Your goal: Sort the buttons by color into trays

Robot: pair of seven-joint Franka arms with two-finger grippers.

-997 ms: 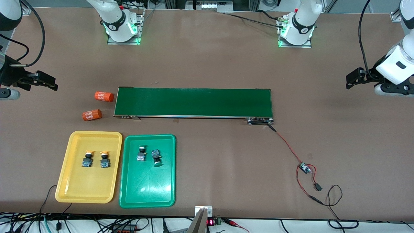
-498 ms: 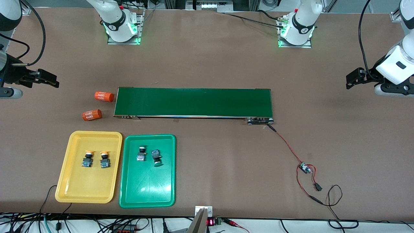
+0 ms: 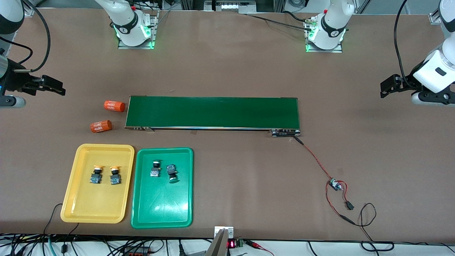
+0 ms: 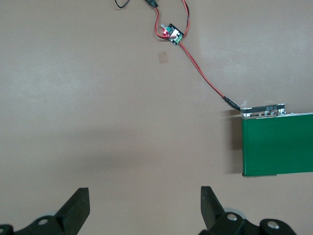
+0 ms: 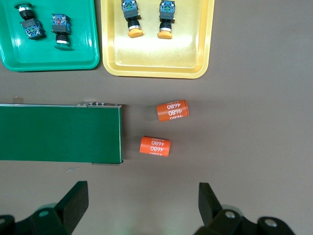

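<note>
Four buttons sorted: two yellow-capped (image 3: pixel 105 175) in yellow tray (image 3: pixel 71 206), lower left of front view; two green-capped (image 3: pixel 164 172) in green tray (image 3: pixel 161 213) beside it; look light, rigid, cap slick, so grip the boxy body; left gripper (image 4: pixel 144 205) and right gripper (image 5: pixel 142 203) hover over bare tabletop (image 3: pixel 231 177), fingers apart, empty.

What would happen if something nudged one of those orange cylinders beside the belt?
It would probably roll: both orange cylinders lie on their round sides on the flat table. They look rigid and smooth, so likely a bit slippery to pinch. Their weight cannot be judged.
</note>
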